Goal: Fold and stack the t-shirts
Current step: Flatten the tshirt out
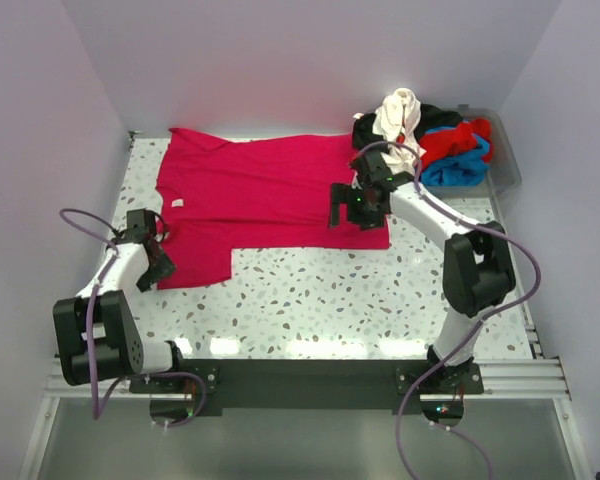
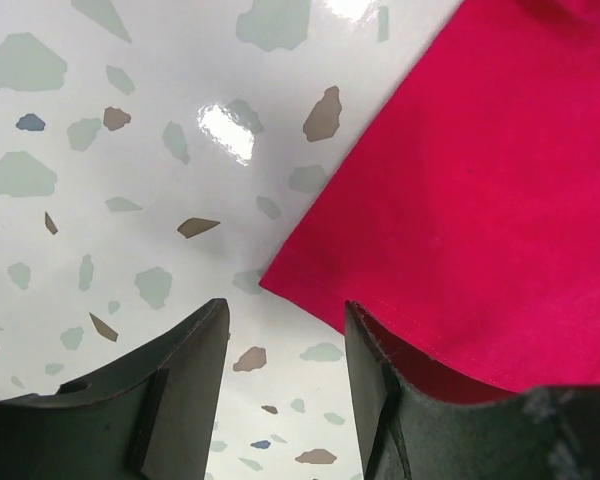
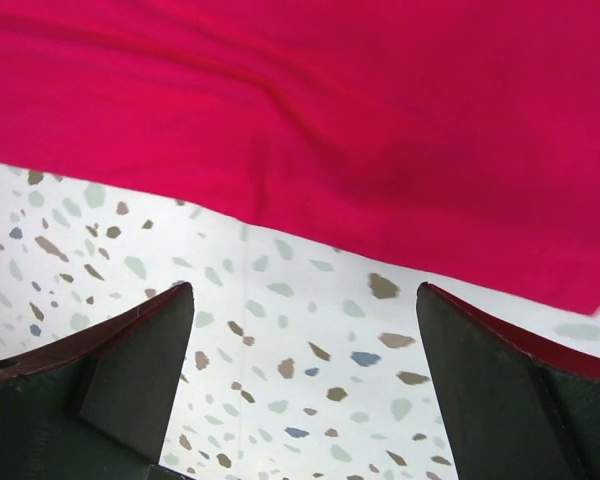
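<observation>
Crimson t-shirt (image 1: pixel 270 190) spread flat on the table (image 1: pixel 330 290). My left gripper (image 2: pixel 285 325) and right gripper (image 3: pixel 305 300), both parted and empty, should pinch its near edge evenly, lifting together for a straight fold.

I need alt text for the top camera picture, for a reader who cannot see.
A large pink t-shirt lies spread on a speckled table; the left gripper and right gripper hover open at its sides. More shirts are heaped in a bin at the far right.
</observation>
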Robot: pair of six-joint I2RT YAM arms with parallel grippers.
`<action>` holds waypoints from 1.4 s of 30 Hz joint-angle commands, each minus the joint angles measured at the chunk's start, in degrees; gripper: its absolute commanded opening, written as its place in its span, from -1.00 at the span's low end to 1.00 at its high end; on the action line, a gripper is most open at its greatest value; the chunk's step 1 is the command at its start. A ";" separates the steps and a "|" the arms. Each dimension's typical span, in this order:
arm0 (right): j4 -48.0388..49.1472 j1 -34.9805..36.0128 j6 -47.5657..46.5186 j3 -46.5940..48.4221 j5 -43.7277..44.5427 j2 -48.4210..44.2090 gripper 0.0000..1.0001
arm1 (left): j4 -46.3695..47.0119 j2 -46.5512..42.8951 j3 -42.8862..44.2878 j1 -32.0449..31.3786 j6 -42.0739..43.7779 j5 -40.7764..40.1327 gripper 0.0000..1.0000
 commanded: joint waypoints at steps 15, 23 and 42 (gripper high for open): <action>5.82 -8.83 3.89 -12.56 -0.47 -9.38 0.92 | 5.11 7.66 -0.34 2.46 -1.05 0.89 -0.42; 7.31 -13.93 4.24 -16.95 1.03 -10.44 0.92 | 6.17 8.19 -1.30 2.46 -0.09 0.89 -0.99; 10.04 -15.96 3.54 -15.11 5.78 -1.84 0.66 | 2.04 2.74 2.74 2.46 0.44 6.16 -1.00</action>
